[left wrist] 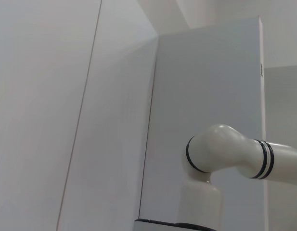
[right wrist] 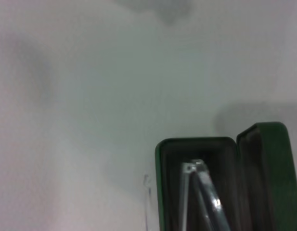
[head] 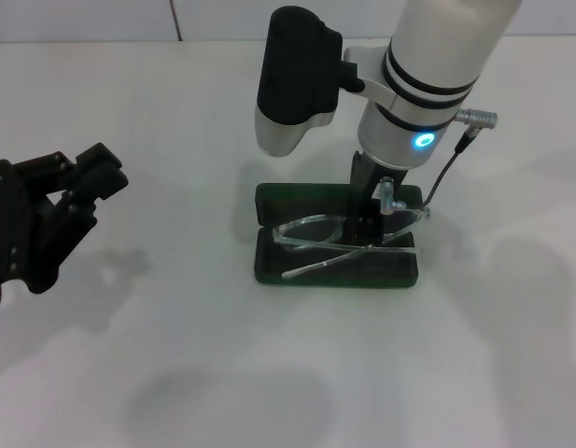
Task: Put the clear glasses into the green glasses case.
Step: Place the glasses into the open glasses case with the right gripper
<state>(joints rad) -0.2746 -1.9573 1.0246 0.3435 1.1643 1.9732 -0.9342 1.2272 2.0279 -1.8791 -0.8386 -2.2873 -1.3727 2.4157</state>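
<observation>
My right tool [head: 373,217]: over the open green glasses case [head: 297,269], gripping the clear glasses.
Clear glasses [head: 311,233]: held above case.
My left tool [head: 91,177]: parked, fingers nearly closed.
Tabletop [head: 175,355]: white.

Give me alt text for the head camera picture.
The right gripper reaches down over the open green glasses case on a white table, with the clear glasses held over it. The left gripper waits far to the left.

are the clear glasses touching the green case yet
Not yet. In the head view the clear glasses are held over the open green glasses case, one arm above its near half. The right gripper is holding them; the left gripper is parked aside.
</observation>
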